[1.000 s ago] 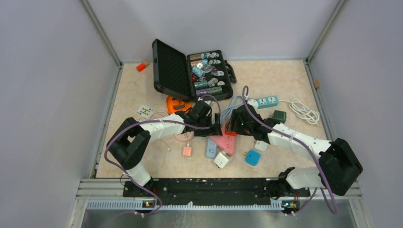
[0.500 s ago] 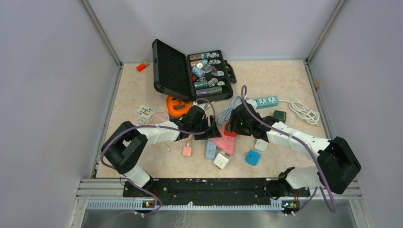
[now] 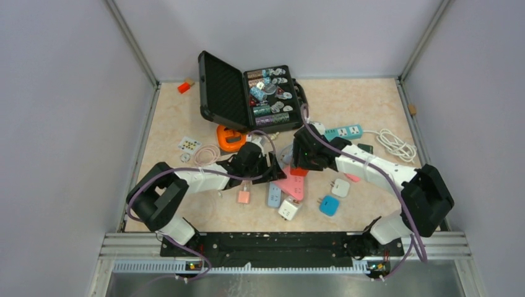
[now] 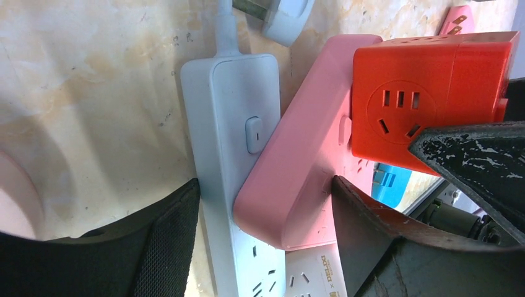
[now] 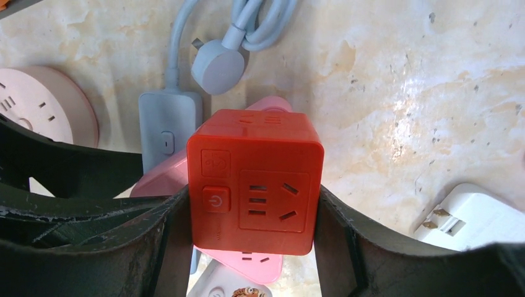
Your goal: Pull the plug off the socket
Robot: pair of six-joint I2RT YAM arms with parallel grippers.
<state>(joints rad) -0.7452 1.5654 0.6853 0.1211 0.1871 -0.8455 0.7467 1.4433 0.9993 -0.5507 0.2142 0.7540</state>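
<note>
Since a second ago the right gripper (image 5: 252,204) swung toward eleven o'clock, red cube plug (image 5: 255,176) pinched between its fingers; left gripper (image 4: 265,189), narrowed, clamps pink socket strip (image 4: 303,154) at the plug's seven o'clock.

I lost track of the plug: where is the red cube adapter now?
The red cube adapter is mid-frame in the right wrist view, clamped in the right gripper, atop the pink power strip near the middle of the table.
</note>
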